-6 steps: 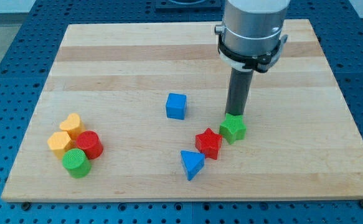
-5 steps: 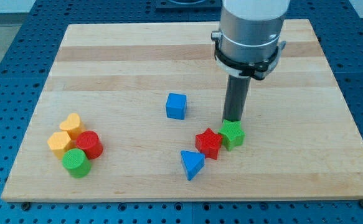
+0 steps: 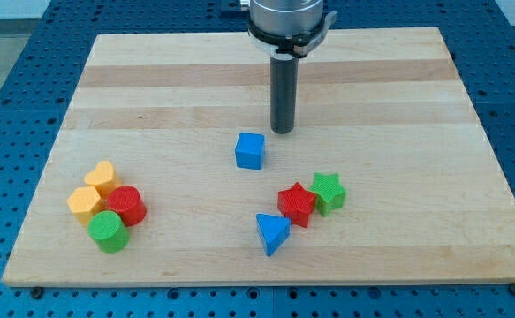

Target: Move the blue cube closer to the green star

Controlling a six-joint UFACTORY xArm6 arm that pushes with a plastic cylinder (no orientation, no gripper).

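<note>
- My tip point(image 3: 281, 132) has just swung away from the green star point(image 3: 329, 192), up and to the view's left.
- No fingers here, only a bare rod.
- Blue cube point(image 3: 250, 150) sits just below-left of my tip, not touching.
- Star lies further down-right, against the red star point(image 3: 297, 203).
- I reckon I'm lining up behind the cube.

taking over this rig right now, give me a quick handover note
My tip is on the board, just above and to the right of the blue cube in the view, not touching it.
The green star sits lower right of the cube, against the red star.
Done: nothing visible on the cube.
Left: push the blue cube down and right toward the green star.
</note>
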